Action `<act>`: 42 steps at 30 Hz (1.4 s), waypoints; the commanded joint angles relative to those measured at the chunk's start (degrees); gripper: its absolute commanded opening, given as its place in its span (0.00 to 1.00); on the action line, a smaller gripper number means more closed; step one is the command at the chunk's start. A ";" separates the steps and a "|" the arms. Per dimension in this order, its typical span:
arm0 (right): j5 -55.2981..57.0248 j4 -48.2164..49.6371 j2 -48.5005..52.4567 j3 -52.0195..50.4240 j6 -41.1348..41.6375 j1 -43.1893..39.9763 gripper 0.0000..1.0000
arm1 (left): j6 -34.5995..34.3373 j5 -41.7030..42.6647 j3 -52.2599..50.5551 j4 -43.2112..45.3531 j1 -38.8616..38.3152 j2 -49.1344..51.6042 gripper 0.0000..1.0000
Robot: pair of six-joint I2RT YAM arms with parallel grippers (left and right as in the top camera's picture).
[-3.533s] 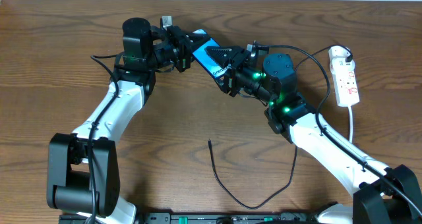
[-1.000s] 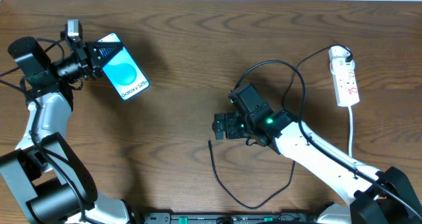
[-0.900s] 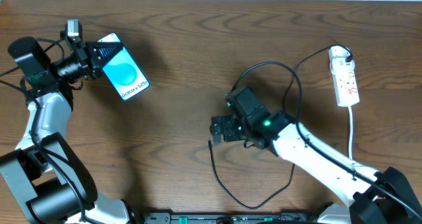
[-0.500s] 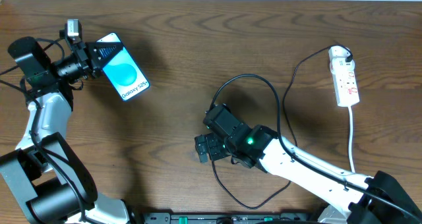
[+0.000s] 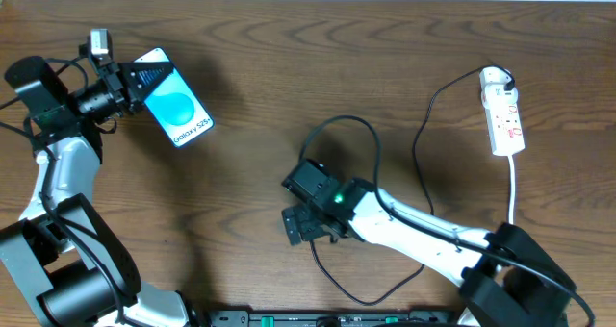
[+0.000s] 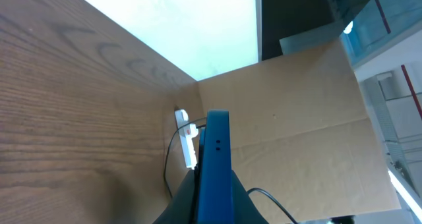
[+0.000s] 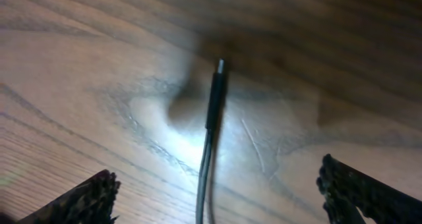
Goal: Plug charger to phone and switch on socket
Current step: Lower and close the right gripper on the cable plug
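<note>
The right gripper [image 5: 298, 226] has swung down across the table and now hangs, jaws spread wide, straddling the charger [image 7: 214, 99] tip lying on the wood, apparently to pinch it, while the left gripper [image 5: 123, 82] pinches the phone [image 5: 175, 111] aloft at far left, free end offered inward.

Surface [image 5: 241, 125]: dark brown wood, visible grain, glossy around the plug in the right wrist view.

Socket [image 5: 505, 120]: lies flat on the surface near its far right corner, rounded white end farthest back. White cord [image 5: 512, 192] runs from its near end toward the front edge.

Charger [image 5: 361, 301]: thin black cable on the wood, well left of the socket and nearer the front edge, laid in an open loop. Plug tip [image 7: 221, 66] flat on the wood, at the loop's end farthest from the socket.
</note>
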 commanded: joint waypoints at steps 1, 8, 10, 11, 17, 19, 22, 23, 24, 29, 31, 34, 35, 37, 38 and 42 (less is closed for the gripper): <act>0.96 -2.89 4.11 5.11 0.63 0.48 0.92 | 0.76 0.76 0.17 0.46 0.37 -0.92 0.07; 1.14 -7.69 9.44 10.69 0.68 0.50 0.86 | 0.76 0.76 0.17 0.46 0.37 -0.92 0.08; 1.18 -7.87 9.53 10.78 0.72 0.48 0.84 | 0.76 0.76 0.17 0.46 0.37 -0.92 0.07; 1.27 -7.87 9.53 10.80 0.92 0.48 0.82 | 0.76 0.74 0.17 0.46 0.37 -0.92 0.07; 1.66 -8.04 9.53 10.80 2.23 0.48 0.60 | 0.76 0.74 0.17 0.46 0.37 -0.92 0.08; 1.64 -8.15 9.60 10.80 2.40 0.48 0.53 | 0.76 0.74 0.17 0.46 0.37 -0.92 0.07; 1.66 -8.13 9.90 10.80 2.60 0.48 0.47 | 0.76 0.74 0.17 0.46 0.37 -0.92 0.07; 1.60 -8.13 10.19 10.80 2.75 0.48 0.47 | 0.76 0.74 0.17 0.46 0.37 -0.92 0.07; 1.60 -8.13 10.47 10.80 2.84 0.48 0.47 | 0.76 0.74 0.17 0.46 0.37 -0.92 0.07; 1.33 -8.11 10.71 10.80 3.19 0.42 0.47 | 0.76 0.74 0.17 0.46 0.37 -0.92 0.07; 1.40 -8.13 10.71 10.80 3.19 0.44 0.47 | 0.76 0.74 0.17 0.46 0.37 -0.92 0.08; 1.36 -8.13 11.08 10.82 3.23 0.42 0.47 | 0.76 0.74 0.17 0.46 0.37 -0.92 0.07; 1.33 -8.13 11.28 10.86 3.26 0.42 0.47 | 0.76 0.74 0.17 0.46 0.37 -0.92 0.08; 1.33 -8.22 11.63 11.10 3.28 0.42 0.47 | 0.76 0.74 0.17 0.46 0.37 -0.92 0.07; 1.33 -8.26 11.85 11.23 3.26 0.42 0.47 | 0.76 0.74 0.17 0.46 0.37 -0.92 0.08; 1.33 -9.49 13.16 12.48 3.21 0.44 0.48 | 0.79 0.74 0.17 0.48 0.37 -0.92 0.08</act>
